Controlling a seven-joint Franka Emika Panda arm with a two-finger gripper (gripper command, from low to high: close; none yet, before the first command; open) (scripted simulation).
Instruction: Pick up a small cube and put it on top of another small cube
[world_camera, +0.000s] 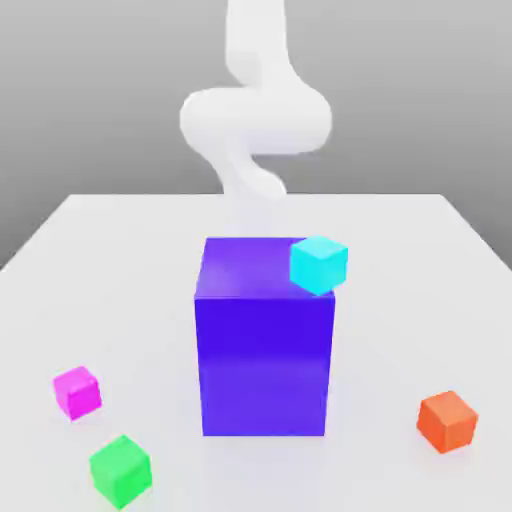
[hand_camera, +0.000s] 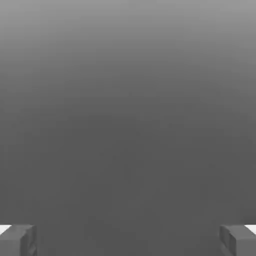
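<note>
Pink cube on table, toward exterior view's left, near green cube, apart from it. Bare table between pink cube and big block; table's left edge farther out. Faces turned askew to block's; no long axis, sides look equal. Glossy magenta. Gripper wide, nothing between fingertips.

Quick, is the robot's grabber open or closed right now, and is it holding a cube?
The tool: open, its two grey fingers wide apart, with nothing held between them.
</note>
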